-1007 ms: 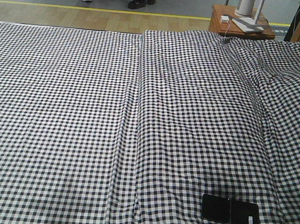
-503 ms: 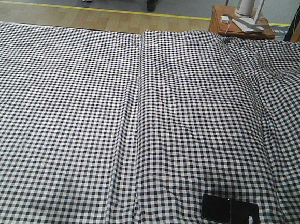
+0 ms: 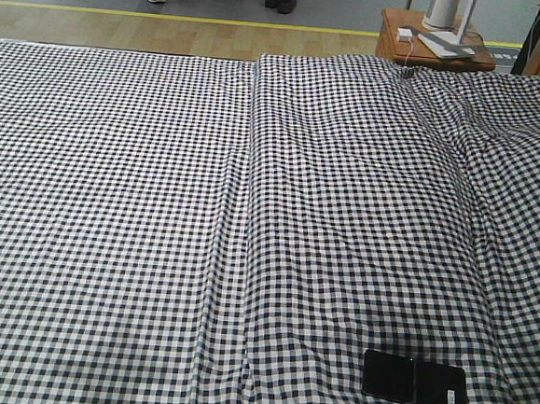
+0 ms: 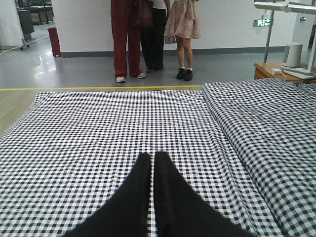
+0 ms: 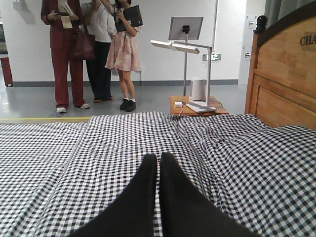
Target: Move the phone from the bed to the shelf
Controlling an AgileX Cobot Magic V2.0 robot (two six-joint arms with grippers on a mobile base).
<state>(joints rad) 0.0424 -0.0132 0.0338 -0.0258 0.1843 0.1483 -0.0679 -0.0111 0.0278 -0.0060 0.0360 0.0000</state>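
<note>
A: Surface and room, left to right?

B: Grey floor (image 4: 74,69) beyond the far edge, crossed by a yellow line (image 3: 172,16). Three people (image 5: 98,69) stand there. The bed (image 3: 111,199), covered in black-and-white checked fabric, fills most of the front view. A lengthwise seam fold (image 3: 237,209) runs down it, slightly left of centre. The fabric right of the fold is rumpled. A reddish-brown side table (image 3: 395,43) stands past the far right corner and carries a white desk lamp (image 5: 180,47). A wooden headboard (image 5: 279,84) closes the far right.

A: Location of the phone?

B: The phone (image 3: 414,380) lies flat on the bed, right of the seam fold, close to the near right corner. Its long side runs across the view. A crease crosses its middle, and a white sticker (image 3: 451,392) sits toward its right end.

A: Arm pose?

B: Left gripper (image 4: 152,159): black fingers pressed together with nothing between them, low over the fabric left of the fold, pointing at the far edge. Right gripper (image 5: 158,159): the same, fingers together and empty, low over the fabric right of the fold.

A: Counts?

B: One phone, one bed, two grippers, three people, one side table, one lamp.
</note>
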